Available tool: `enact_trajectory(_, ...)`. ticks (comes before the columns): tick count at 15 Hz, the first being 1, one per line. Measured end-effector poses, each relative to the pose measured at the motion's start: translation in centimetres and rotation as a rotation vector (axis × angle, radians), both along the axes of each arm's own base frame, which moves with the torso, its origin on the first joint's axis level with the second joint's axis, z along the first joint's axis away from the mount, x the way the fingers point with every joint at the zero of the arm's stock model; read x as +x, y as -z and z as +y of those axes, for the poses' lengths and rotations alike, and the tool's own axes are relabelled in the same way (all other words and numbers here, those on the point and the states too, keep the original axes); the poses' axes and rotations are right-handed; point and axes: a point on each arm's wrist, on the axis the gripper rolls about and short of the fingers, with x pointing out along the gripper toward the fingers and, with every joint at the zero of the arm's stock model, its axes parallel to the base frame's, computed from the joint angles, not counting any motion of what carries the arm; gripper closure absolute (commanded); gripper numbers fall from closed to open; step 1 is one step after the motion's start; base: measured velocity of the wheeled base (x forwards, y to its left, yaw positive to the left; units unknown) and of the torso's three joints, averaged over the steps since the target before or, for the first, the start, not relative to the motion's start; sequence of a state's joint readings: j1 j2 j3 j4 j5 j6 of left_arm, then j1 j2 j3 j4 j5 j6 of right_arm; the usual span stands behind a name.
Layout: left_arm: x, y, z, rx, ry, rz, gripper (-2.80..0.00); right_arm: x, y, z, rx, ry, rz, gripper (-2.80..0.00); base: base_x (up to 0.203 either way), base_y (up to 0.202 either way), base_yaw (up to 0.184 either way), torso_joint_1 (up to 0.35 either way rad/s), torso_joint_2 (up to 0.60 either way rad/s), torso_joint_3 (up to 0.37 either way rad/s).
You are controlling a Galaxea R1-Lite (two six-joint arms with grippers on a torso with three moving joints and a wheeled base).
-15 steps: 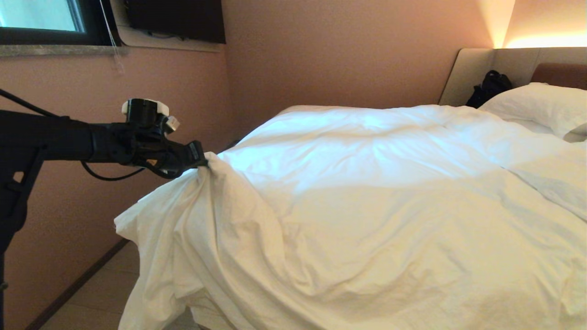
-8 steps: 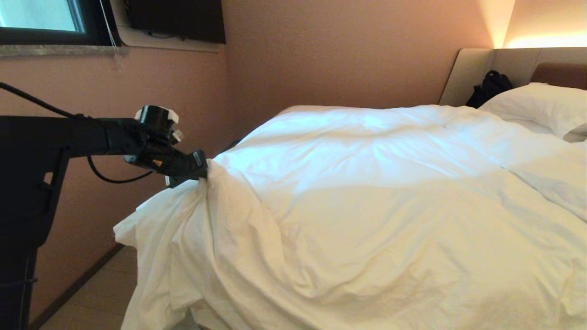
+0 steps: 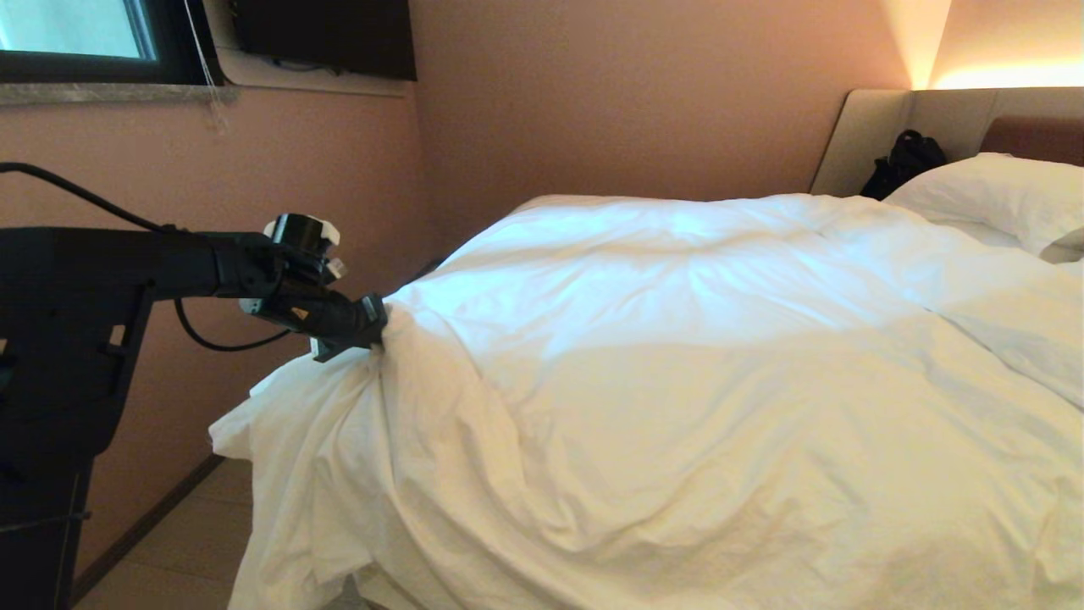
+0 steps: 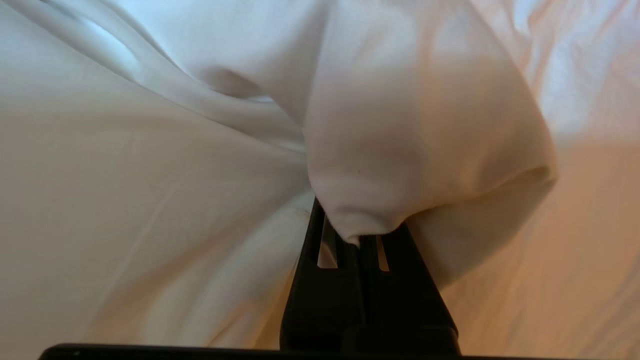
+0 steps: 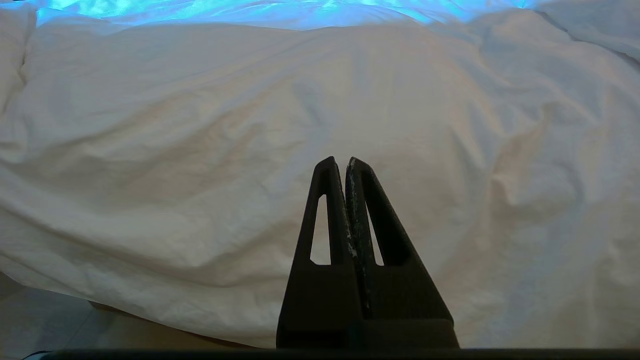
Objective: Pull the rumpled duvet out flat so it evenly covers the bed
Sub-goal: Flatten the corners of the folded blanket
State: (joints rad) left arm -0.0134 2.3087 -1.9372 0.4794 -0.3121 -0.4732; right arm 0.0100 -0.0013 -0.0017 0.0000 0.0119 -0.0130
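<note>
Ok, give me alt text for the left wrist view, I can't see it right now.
The left gripper is shut on a bunched fold of the white duvet, which bulges over its black fingers. Creased duvet fabric fills the rest of the view.

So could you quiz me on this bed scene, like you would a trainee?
1. True or false: the left pincer is shut on a bunch of the duvet.
2. Which is the right pincer doing? A) gripping the pillow B) shut, holding nothing, duvet in front of it C) open above the floor
3. Fill in: the dark bag rests against the ____.

Key: 1 true; 2 B; 3 headboard.
</note>
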Motion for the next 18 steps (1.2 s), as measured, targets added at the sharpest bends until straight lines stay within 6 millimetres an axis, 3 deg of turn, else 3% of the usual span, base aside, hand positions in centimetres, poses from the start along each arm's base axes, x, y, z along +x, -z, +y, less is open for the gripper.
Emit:
enact_trajectory(12,0.1,1.0,-0.3,0.0,0.008,0.047,0.0,0.0,0.0,0.0,0.0,0.0,0.0,0.0,0.0,0.0,0.0,0.0,0.0,0.0)
enact_trajectory(13,0.1,1.1,-0.3,-0.001,0.009,0.049,-2.8,0.0,0.0,0.0,0.0,0.0,0.0,0.0,0.0,0.0,0.0,0.0,0.0,0.0)
enact_trajectory(18,0.2,1.5,-0.4,-0.001,0.009,0.059,-2.8,0.0,0.0,0.0,0.0,0.0,0.0,0.0,0.0,0.0,0.0,0.0,0.0,0.0)
